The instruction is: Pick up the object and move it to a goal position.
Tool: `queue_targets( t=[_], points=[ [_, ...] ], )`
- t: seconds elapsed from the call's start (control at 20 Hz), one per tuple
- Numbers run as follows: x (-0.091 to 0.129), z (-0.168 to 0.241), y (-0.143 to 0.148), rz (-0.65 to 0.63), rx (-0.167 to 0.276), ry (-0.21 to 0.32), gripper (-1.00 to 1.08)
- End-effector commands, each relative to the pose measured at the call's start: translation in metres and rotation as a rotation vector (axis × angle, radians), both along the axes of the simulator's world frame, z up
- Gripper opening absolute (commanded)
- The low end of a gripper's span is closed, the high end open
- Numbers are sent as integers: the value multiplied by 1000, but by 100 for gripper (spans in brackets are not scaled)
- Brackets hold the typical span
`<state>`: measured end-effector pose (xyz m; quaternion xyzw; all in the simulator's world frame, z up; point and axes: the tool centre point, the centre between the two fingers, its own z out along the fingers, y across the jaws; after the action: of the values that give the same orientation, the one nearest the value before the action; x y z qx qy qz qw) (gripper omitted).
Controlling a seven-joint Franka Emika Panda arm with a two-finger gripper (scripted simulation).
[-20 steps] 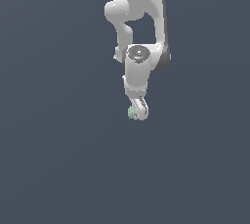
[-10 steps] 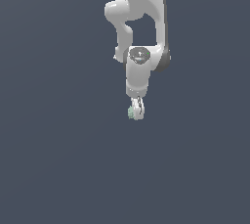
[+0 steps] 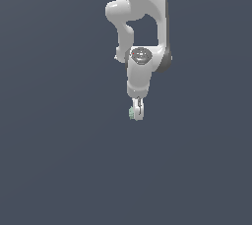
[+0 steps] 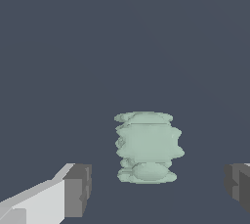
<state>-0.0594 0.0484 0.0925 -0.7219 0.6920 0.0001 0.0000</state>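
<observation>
Showing only partly behind the gripper in the exterior view: the object, too small for any shape. Running off the wrist view's edges: both fingers. Leaving the arm's upper part cropped.

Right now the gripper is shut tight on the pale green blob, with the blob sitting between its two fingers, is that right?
Not quite. The pale green blob does sit between the two fingers, but the gripper is open, not shut on it. The wrist view shows clear gaps between the blob and each dark finger pad. The exterior view is too small to settle it.
</observation>
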Motion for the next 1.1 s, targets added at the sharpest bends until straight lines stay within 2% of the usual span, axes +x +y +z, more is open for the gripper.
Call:
queue_targets(
  t=[0.0,0.85,0.9,1.05],
  points=[
    [0,0,0,0,0,0,100],
    [-1,-50,0,-5,0,0,100],
    [-1,-50,0,-5,0,0,-100],
    [-1,-50,0,-5,0,0,-100]
  ],
)
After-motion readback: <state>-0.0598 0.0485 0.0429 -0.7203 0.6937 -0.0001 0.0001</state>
